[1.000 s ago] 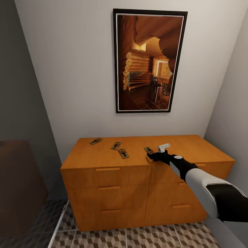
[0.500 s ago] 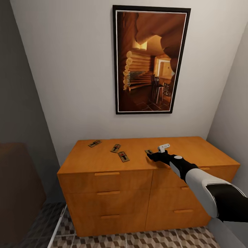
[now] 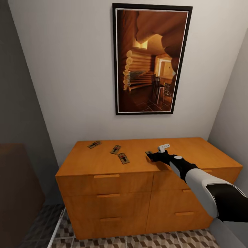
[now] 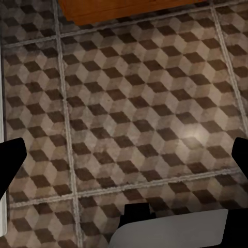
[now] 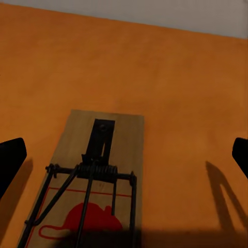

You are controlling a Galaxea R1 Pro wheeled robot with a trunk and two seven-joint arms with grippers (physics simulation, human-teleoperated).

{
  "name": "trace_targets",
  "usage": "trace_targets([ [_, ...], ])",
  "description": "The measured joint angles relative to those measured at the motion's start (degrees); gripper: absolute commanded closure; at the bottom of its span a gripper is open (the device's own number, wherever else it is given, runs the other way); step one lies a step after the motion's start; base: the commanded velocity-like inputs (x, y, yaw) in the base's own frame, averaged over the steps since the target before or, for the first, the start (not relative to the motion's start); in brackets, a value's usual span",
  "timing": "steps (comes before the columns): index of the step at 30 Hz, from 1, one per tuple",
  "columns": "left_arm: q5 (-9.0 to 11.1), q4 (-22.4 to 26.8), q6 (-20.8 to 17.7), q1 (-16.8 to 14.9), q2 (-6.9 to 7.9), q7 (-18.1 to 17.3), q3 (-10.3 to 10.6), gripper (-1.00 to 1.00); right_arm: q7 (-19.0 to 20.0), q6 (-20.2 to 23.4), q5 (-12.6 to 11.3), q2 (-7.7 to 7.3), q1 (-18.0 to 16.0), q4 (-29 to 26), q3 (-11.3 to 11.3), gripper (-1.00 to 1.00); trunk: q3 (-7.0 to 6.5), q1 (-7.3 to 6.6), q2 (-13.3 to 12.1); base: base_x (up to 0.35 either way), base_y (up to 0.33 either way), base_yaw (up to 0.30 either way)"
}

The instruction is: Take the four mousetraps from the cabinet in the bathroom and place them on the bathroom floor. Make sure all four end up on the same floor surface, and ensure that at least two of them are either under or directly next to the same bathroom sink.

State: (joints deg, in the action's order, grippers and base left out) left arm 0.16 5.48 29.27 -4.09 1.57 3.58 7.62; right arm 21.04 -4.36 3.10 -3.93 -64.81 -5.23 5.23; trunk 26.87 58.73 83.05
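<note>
Four mousetraps lie on top of the orange-brown cabinet. Three of them sit toward its back left: one, a second and a third. The fourth mousetrap lies near the middle, just ahead of my right gripper. That gripper is open, its dark fingertips spread wide to either side of the trap and not touching it. My left gripper is open and empty over the cube-patterned bathroom floor.
A large framed picture hangs on the wall above the cabinet. Walls close in on both sides, with a dark brown piece of furniture at the lower left. The cabinet's base edges the left wrist view.
The head camera has shifted a little, so the cabinet sits lower in the picture. My right gripper has edged closer to the fourth mousetrap and now covers more of it.
</note>
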Motion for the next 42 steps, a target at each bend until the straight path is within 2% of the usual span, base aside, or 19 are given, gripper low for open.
trace_targets([
  [42,0.0,0.0,0.1,0.0,0.0,0.0,0.0,-1.0,-0.1,-0.1,-0.1,0.26,0.0,2.2,-0.4,-1.0,0.0,0.0,0.0,0.0,0.0,0.0],
])
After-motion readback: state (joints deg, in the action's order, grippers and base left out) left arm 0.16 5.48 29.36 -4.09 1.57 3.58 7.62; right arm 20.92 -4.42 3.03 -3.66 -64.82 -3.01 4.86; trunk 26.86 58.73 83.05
